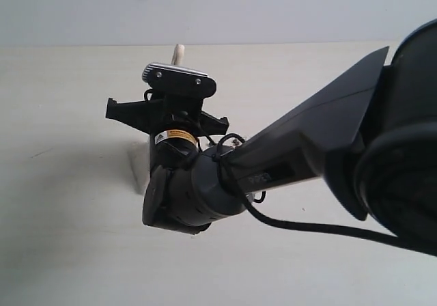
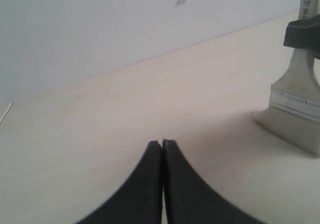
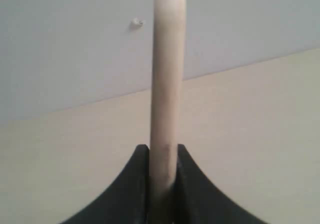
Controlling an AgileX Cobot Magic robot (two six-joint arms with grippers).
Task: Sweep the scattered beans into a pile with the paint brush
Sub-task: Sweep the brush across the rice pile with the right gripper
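The paint brush [image 2: 295,109] stands bristles-down on the pale table [image 2: 90,129].

Bare table [image 2: 100,134] all round — only the paint brush [image 2: 297,96] obstructs

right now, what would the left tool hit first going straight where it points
Probably nothing near: the left tool points over bare table toward the wall; the paint brush sits aside, though depth is unclear.
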